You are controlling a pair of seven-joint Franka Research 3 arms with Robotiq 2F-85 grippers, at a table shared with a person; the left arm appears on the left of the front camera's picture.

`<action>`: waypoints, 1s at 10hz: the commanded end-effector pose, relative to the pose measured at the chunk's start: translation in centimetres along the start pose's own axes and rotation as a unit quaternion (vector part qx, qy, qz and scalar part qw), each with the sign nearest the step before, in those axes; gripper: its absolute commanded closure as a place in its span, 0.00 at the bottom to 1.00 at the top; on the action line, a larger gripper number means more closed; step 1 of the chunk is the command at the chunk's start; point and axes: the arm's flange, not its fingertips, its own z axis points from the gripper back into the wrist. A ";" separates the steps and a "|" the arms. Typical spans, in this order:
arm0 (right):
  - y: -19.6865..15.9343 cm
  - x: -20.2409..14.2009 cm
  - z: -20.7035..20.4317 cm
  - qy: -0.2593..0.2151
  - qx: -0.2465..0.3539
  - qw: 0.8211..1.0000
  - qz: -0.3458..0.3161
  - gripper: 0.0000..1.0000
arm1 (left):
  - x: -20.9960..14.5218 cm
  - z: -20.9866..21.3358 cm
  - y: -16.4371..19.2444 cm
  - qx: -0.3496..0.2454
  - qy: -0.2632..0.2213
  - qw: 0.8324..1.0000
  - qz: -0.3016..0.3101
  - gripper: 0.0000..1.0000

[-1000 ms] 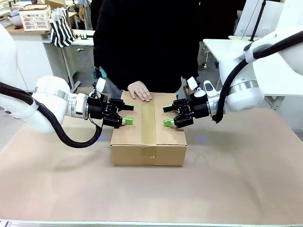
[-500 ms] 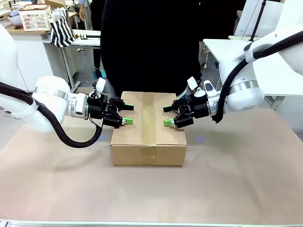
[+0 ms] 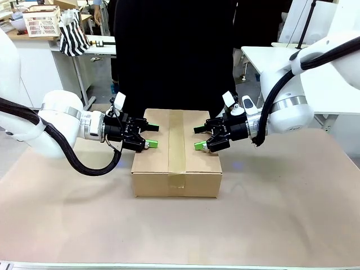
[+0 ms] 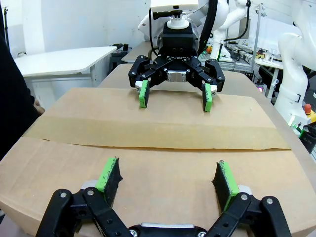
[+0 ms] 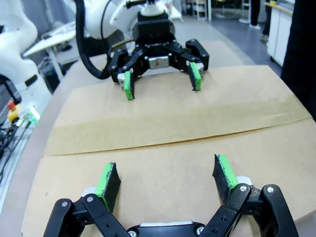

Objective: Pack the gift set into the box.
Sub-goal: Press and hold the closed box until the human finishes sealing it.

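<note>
The box (image 3: 176,153) is a brown corrugated cardboard carton, closed, with its top flaps flat. A strip of brown tape (image 3: 176,145) runs along the centre seam and folds down the near face. It rests flat, nearer the table's far edge, midway between the sides.

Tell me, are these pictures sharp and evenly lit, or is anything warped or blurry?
Front view: even indoor light, soft shadows beside the box, everything sharp. Left wrist view: wide-angle bending at the edges; the left end effector looms large, the background is slightly soft. Right wrist view: same curving, with mild blur in the background.
</note>
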 end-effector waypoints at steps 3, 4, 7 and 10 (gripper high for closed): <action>0.2 -0.2 -0.1 0.008 -0.005 1.000 0.000 0.00 | -0.3 0.0 -0.1 0.004 0.000 1.000 0.004 0.00; 0.2 -0.2 -0.1 0.008 -0.005 1.000 0.000 0.00 | -0.3 0.0 -0.1 0.004 0.000 1.000 0.004 0.00; 0.0 0.0 0.0 0.000 0.000 1.000 0.000 0.00 | 0.0 0.0 0.0 0.000 0.000 1.000 0.000 0.00; 5.4 6.4 3.9 0.009 0.074 0.971 -0.228 0.00 | 7.4 3.6 -1.6 -0.072 -0.070 0.963 0.250 0.00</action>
